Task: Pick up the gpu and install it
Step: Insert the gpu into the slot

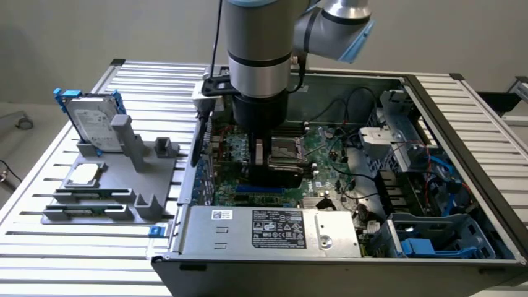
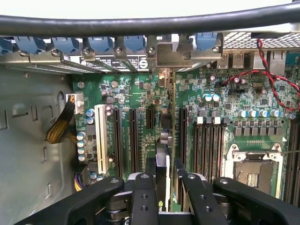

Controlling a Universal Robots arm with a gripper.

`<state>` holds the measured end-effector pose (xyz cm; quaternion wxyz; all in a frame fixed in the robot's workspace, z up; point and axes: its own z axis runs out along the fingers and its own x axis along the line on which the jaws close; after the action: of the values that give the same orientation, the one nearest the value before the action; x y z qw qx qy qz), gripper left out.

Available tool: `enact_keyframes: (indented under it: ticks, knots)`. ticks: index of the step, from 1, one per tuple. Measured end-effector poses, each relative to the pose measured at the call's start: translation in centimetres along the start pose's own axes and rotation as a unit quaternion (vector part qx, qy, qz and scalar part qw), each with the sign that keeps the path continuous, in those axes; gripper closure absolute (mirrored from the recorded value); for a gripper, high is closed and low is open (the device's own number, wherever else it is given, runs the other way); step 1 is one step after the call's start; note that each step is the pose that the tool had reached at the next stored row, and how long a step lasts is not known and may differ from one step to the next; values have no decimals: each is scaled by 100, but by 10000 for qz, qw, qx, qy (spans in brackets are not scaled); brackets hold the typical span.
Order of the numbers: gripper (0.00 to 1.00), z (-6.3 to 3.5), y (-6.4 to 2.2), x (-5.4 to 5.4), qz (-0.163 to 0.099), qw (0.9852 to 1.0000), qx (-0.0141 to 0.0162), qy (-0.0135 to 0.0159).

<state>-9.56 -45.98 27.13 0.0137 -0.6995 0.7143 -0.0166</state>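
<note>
Green motherboard (image 2: 136, 93) covers the floor of the open computer case (image 1: 462, 161), and everything here is placed against it. The tool (image 2: 165, 185) hangs directly over the motherboard's middle, its black fingers (image 2: 144, 192) closed on the gpu (image 2: 162, 150). The card stands on edge, square to the motherboard, among the long black expansion slots (image 2: 133, 138). Its far end reaches a silver bracket (image 2: 174, 52) at the case wall that borders the motherboard. Whether the card's lower edge is seated in a slot cannot be told.

To one side of the gripped card on the motherboard lies a white slot (image 2: 100, 138). On the other side are the memory slots (image 2: 206, 145) and, past them, the bare processor socket (image 2: 255, 171). Red and black twisted wires (image 2: 274, 82) loop over the motherboard's corner near the socket. A thick black cable (image 2: 140, 23) crosses high above the motherboard.

In the exterior view the arm (image 1: 259, 62) drops straight down onto the motherboard, and a silver power supply (image 1: 272, 229) lies along the motherboard's near edge. Off the motherboard towards the exterior view's left, outside the case, a grey fixture (image 1: 115, 185) on the slatted surface (image 1: 49, 247) holds a silver hard drive (image 1: 91, 120) in a blue frame.
</note>
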Motion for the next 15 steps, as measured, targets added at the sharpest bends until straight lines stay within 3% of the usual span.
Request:
enact_keyframes:
  ticks: [15]
  knots:
    - [74, 57, 12, 2, 3, 10000, -35, 1]
